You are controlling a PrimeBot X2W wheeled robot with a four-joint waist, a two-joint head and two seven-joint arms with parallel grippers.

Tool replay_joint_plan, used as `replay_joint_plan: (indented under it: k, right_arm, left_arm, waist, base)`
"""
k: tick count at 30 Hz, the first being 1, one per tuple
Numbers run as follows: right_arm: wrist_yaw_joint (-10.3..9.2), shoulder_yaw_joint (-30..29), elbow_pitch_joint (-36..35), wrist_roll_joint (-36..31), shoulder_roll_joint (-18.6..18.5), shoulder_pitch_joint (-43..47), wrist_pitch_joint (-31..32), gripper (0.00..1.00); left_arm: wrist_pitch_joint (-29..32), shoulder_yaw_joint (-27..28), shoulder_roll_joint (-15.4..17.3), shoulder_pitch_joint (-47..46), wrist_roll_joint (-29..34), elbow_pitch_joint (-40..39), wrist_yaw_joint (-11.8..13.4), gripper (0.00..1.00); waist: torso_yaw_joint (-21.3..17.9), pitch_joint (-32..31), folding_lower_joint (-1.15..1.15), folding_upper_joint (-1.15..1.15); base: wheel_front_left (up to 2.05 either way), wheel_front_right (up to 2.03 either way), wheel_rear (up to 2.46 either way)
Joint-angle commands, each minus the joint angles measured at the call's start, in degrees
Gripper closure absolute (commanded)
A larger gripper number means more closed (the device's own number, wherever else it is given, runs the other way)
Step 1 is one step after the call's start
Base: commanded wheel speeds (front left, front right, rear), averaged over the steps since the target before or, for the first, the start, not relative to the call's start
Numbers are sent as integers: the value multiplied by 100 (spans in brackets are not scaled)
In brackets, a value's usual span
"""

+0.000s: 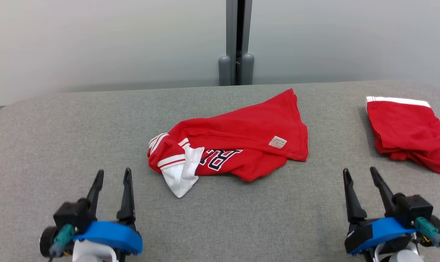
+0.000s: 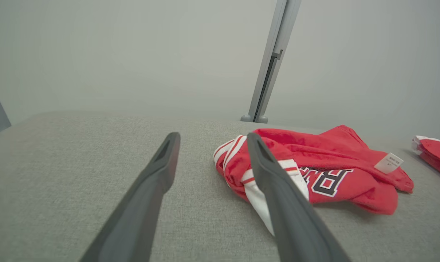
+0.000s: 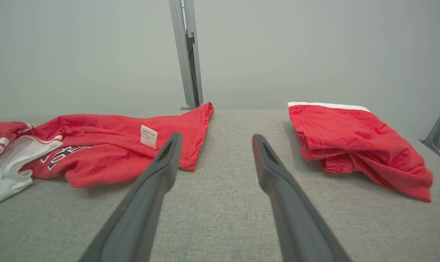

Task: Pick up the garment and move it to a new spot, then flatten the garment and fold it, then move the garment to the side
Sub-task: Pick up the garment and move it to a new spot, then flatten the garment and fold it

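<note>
Ahead of both tools, on the grey fabric-covered bench, a red jersey lies crumpled. It is forward and to the right of the left tool, and forward and to the left of the right tool. Both tools point toward the cloth with fingers spread wide, gripping nothing and clear of the fabric. Judging by the bunched layers, flattening and folding are not yet done.

Trouble could start with the pick. The end nearest the left tool is a knot of striped trim and a white panel turned out beside the dark lettering. A pinch there may catch only that loose white flap, or several layers at once. The jersey would then rise as a twisted bundle rather than open out. Toward the right tool, the hem corner beyond the white label appears layered. A grab at that edge could take two thicknesses and lock the fold in.

A folded red garment with a white band sits forward and just to the right of the right tool, apart from the jersey. It is the same colour and close by, so a reach that drifts right could seize or nudge it. A wide sweep while spreading the jersey could also drag the hem into that stack. Fingertips driven too low may snag the bench's soft cover instead of sliding under the cloth.
</note>
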Motion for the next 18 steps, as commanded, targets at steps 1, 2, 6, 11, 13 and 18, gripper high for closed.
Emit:
replay_joint_plan:
  k: [1, 2, 6, 11, 13, 18]
  right_arm:
    - [0, 31, -49, -3, -18, 131, 18, 0]
    - [0, 50, -75, 14, -18, 181, 35, 0]
    - [0, 145, -181, 135, -18, 360, 58, 0]
    - [0, 262, -211, 288, -18, 484, 56, 0]
    - [0, 298, -186, 325, -18, 508, 46, 0]
    - [0, 392, -123, 351, -18, 497, 27, 0]
  left_arm:
    - [-26, 41, -37, 128, 91, -99, 45, 0]
    - [-26, 72, -72, 237, 138, -173, 61, 0]
    - [-26, 125, -137, 595, 294, -361, 113, 0]
    - [-27, 242, -205, 904, 328, -486, 161, 0]
    - [-26, 288, -244, 995, 329, -519, 174, 0]
    - [-27, 330, -360, 1128, 397, -517, 160, 0]
  waist:
    - [5, -30, 0, 0]
    - [10, -49, 0, 0]
    - [18, -97, 0, 0]
    - [-2, -123, 0, 0]
    - [-6, -129, 0, 0]
    - [-13, -138, 0, 0]
  base:
    - [0, 0, 0]
    - [0, 0, 0]
    - [0, 0, 0]
    - [0, 0, 0]
    - [0, 0, 0]
    - [0, 0, 0]
